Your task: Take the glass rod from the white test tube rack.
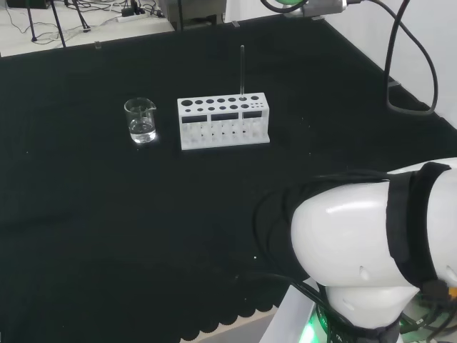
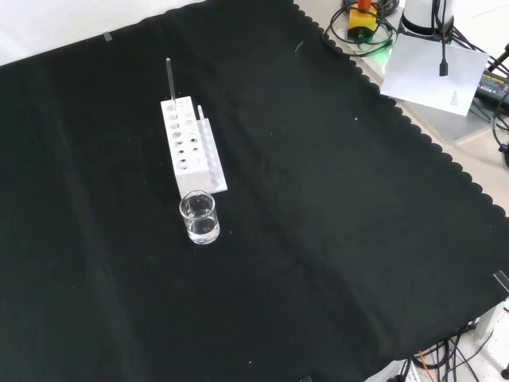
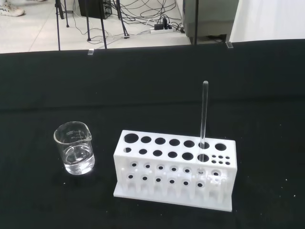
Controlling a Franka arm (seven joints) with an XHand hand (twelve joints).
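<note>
A white test tube rack (image 1: 223, 121) stands on the black cloth, its top pierced with round holes. A thin clear glass rod (image 1: 242, 71) stands upright in a hole near the rack's right end in the head view. In the front view the rack (image 2: 191, 146) runs away from the camera and the rod (image 2: 170, 80) rises from its far end. The wrist view looks at the rack (image 3: 174, 169) and the rod (image 3: 203, 116) from some distance off.
A small clear beaker (image 1: 141, 120) with a little clear liquid stands just left of the rack in the head view, nearer than the rack in the front view (image 2: 199, 217). The arm's white link (image 1: 371, 246) fills the head view's lower right.
</note>
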